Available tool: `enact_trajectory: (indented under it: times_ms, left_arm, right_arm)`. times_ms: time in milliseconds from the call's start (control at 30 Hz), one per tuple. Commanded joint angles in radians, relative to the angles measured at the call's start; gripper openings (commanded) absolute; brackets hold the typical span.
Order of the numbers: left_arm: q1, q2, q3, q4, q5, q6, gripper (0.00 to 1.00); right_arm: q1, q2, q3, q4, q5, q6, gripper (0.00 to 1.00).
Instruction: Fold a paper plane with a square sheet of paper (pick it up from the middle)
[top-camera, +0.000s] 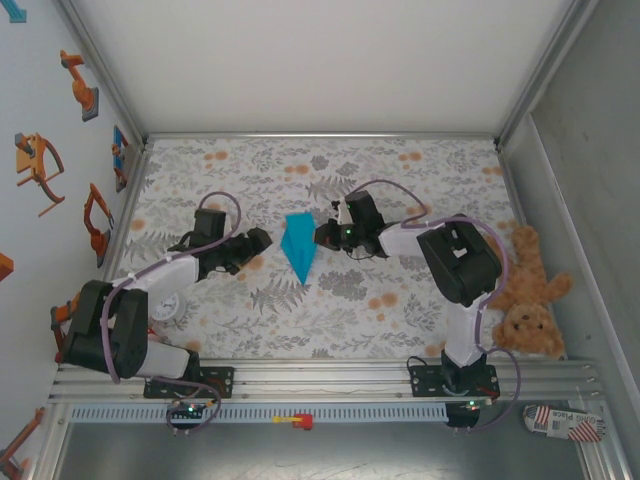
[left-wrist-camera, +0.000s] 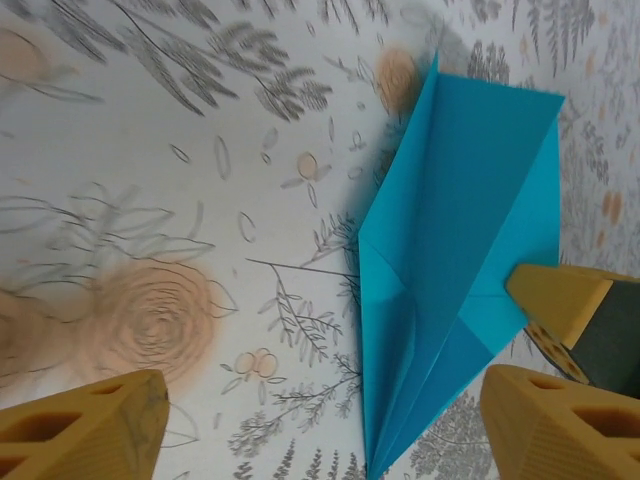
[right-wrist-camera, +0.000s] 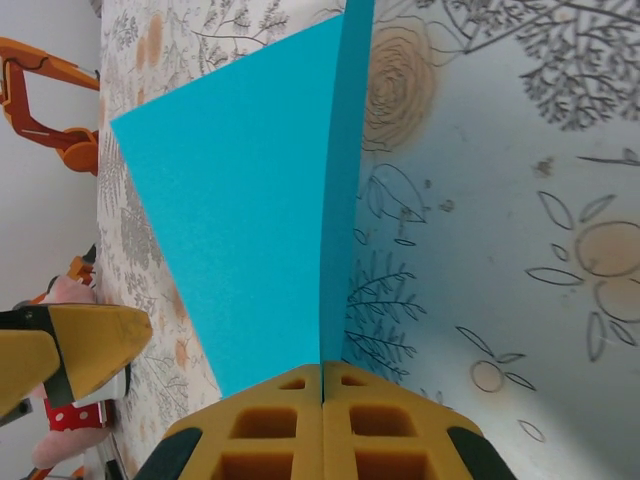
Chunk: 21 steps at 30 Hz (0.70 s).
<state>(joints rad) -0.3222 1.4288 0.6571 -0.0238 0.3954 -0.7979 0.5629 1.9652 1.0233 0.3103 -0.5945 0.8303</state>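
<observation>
The square sheet of paper is folded into a turquoise-blue paper plane (top-camera: 298, 248), a narrow kite with its point toward the near edge, in the middle of the floral cloth. My right gripper (top-camera: 322, 236) is shut on its right side; in the right wrist view the yellow fingertips (right-wrist-camera: 322, 415) press together at the side edge of the plane (right-wrist-camera: 250, 200). My left gripper (top-camera: 262, 240) stands open just left of it. In the left wrist view the plane (left-wrist-camera: 460, 230) lies between and beyond the wide-apart fingers (left-wrist-camera: 90, 425), its point near the right one.
A brown teddy bear (top-camera: 530, 300) lies at the table's right edge. A small white round object (top-camera: 168, 305) sits by the left arm. White walls close the back and sides, and a metal rail (top-camera: 320, 385) runs along the near edge.
</observation>
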Motion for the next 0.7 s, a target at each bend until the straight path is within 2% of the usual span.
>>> enact_trajectory:
  times_ms: [0,200,300,667]
  left_arm:
    - [-0.026,0.046,0.053,0.056,0.068,0.000,0.77]
    - [-0.047,0.136,0.094,0.120,0.125,-0.015,0.68]
    - [-0.058,0.191,0.138,0.083,0.135,-0.014,0.57]
    - [-0.072,0.345,0.228,0.086,0.189,-0.015,0.42]
  right_arm:
    - [-0.013,-0.005,-0.033,0.059,-0.011,0.008,0.00]
    - [-0.027,0.001,-0.059,0.073,-0.011,0.013,0.00]
    - [-0.028,0.007,-0.060,0.076,-0.005,0.018,0.00]
    - [-0.032,0.012,-0.067,0.082,0.002,0.021,0.00]
